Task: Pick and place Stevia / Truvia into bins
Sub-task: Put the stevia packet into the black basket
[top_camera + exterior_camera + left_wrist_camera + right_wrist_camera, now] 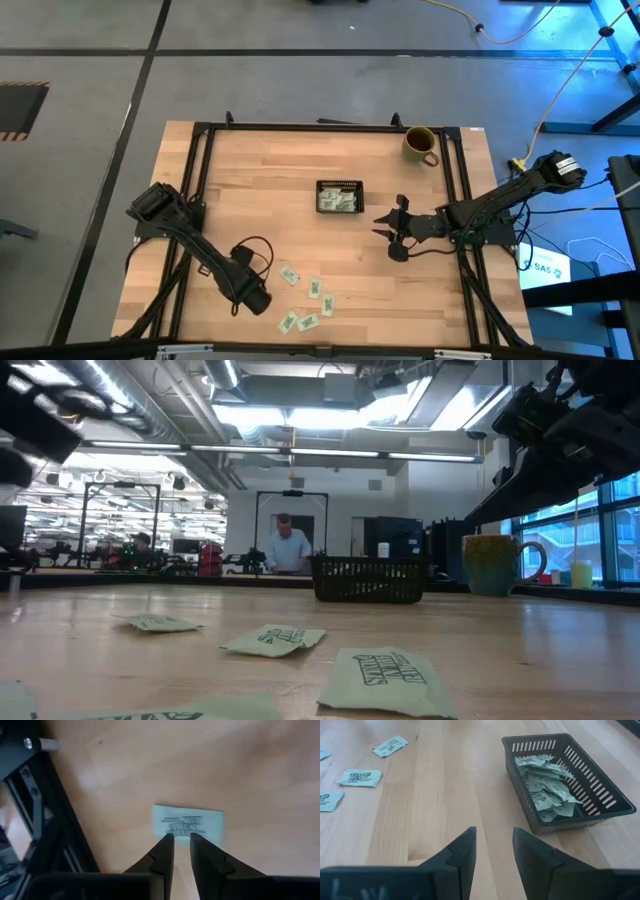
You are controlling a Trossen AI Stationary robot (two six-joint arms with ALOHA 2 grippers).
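Left claw (pixel 181 838) nearly clenched, tips above one packet (pixel 188 824) near the surface's (pixel 300 170) near-left edge; loose packets (pixel 308 322) beside it. Right claw (pixel 494 846) released, empty, waiting right of half-filled tray (pixel 605 795)

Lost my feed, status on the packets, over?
Left claw nearly shut, low over one loose packet. Right claw open, empty, beside the tray. Tray part-filled; six packets loose. Nothing in the way.

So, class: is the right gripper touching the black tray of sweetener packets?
Apart. The right wrist view shows the right gripper with bare wooden table between its open fingers and the black tray; the high view shows that gap too.
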